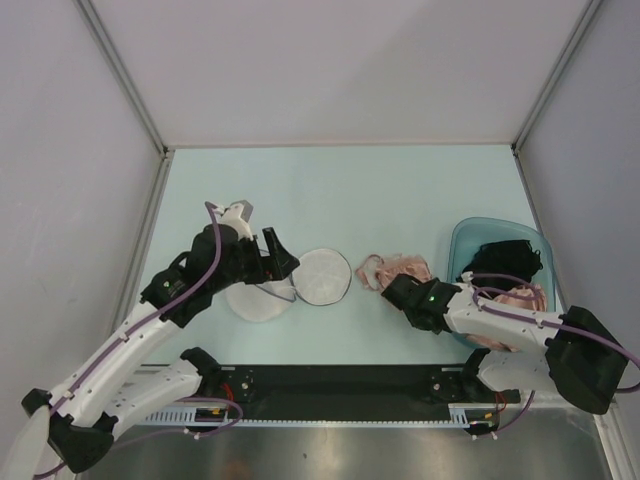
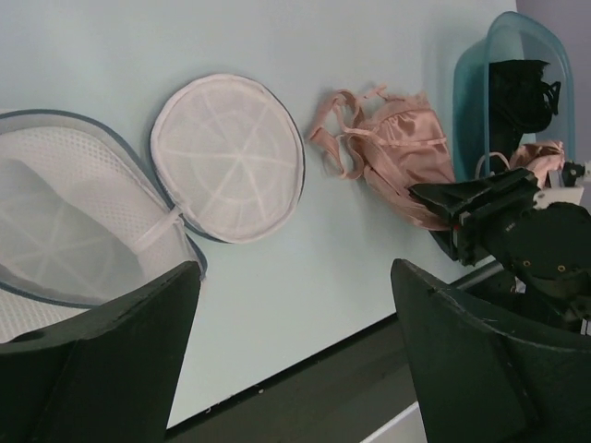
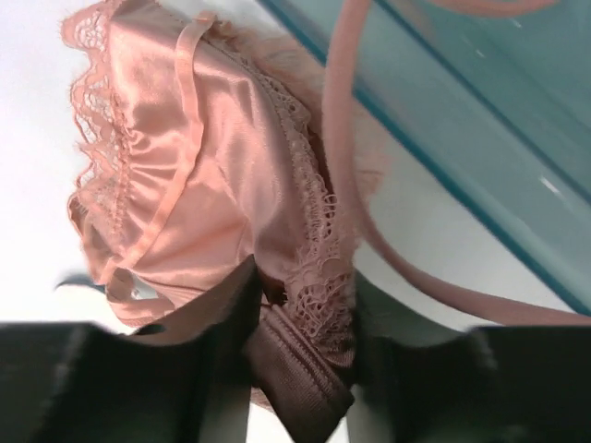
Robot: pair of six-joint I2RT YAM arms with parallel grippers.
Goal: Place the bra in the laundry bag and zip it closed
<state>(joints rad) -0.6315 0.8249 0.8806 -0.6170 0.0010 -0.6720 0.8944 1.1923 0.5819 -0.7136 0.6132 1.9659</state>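
Observation:
The salmon-pink satin bra (image 1: 400, 268) lies crumpled on the table, just left of a teal basin. In the right wrist view, the lace edge and band of the bra (image 3: 203, 166) sit pinched between my right gripper's (image 3: 309, 341) jaws. A thin strap (image 3: 342, 166) loops up toward the basin. The laundry bag lies unzipped as two white mesh halves, one flat (image 1: 325, 275) and one open (image 1: 258, 298). My left gripper (image 1: 283, 262) hovers between them, open and holding nothing (image 2: 295, 351). The left wrist view shows both halves of the bag (image 2: 228, 157).
The teal plastic basin (image 1: 470, 235) stands at the right with a black garment (image 1: 505, 260) and another pink piece (image 1: 520, 298) inside. The black rail (image 1: 340, 382) runs along the near edge. Grey walls enclose the table on three sides.

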